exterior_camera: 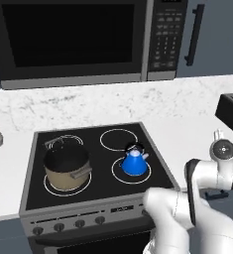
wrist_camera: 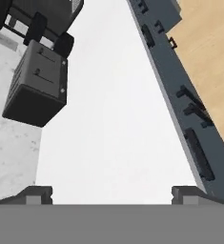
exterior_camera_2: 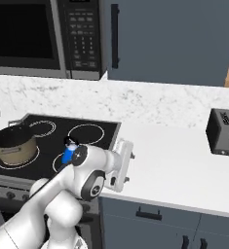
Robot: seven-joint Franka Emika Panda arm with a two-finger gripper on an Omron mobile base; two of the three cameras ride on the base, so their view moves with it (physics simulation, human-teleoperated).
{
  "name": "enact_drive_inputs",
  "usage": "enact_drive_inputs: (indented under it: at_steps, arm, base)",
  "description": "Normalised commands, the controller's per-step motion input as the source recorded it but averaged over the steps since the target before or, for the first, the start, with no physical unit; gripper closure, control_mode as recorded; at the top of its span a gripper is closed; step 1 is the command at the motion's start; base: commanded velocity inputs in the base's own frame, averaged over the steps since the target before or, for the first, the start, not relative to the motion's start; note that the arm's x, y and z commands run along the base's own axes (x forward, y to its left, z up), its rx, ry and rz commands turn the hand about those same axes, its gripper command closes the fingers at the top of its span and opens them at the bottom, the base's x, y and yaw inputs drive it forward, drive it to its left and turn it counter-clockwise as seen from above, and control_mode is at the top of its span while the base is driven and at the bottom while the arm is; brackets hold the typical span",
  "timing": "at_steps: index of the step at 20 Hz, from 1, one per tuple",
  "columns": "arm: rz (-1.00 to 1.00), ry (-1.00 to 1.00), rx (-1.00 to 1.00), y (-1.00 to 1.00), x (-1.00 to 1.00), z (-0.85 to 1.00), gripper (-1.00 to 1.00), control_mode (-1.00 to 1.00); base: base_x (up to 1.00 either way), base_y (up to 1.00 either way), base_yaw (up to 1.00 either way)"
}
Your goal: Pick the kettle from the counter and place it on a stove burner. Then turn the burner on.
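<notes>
The blue kettle (exterior_camera: 135,162) sits inside a stove burner (exterior_camera: 131,169) ring at the centre of the left base view, beside the tan pot (exterior_camera: 66,168). The placing looks done. The gripper (wrist_camera: 111,193), jaws spread wide and empty, points over the white counter (wrist_camera: 113,119) toward a toaster (wrist_camera: 37,88) at upper left. The next move is likely reaching the knobs (exterior_camera: 68,225) along the stove front at lower left.

Both base views look down from behind the arm, sharing the cooktop (exterior_camera: 100,163); the hand view skims close along the counter (wrist_camera: 113,143) toward the toaster (wrist_camera: 37,90).
</notes>
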Motion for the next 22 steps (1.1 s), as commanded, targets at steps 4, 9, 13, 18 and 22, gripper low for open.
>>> enact_drive_inputs:
  at_steps: [4,9,13,18,22]
  arm:
    - [0.00,0.00,0.00,0.00,0.00,0.00,-1.00,1.00]
    - [0.00,0.00,0.00,0.13,-0.08,0.00,-1.00,-1.00]
    - [0.01,0.01,-0.01,0.60,-0.28,0.00,-1.00,-1.00]
    - [0.13,0.03,-0.17,0.96,-0.43,-0.20,-1.00,-1.00]
    - [0.23,0.01,-0.34,1.00,-0.55,-0.60,-1.00,-1.00]
  base:
    - [0.00,-0.67,0.04]
    - [0.00,0.00,0.00]
    - [0.00,0.00,0.00]
    - [0.00,0.00,0.00]
    - [0.00,0.00,0.00]
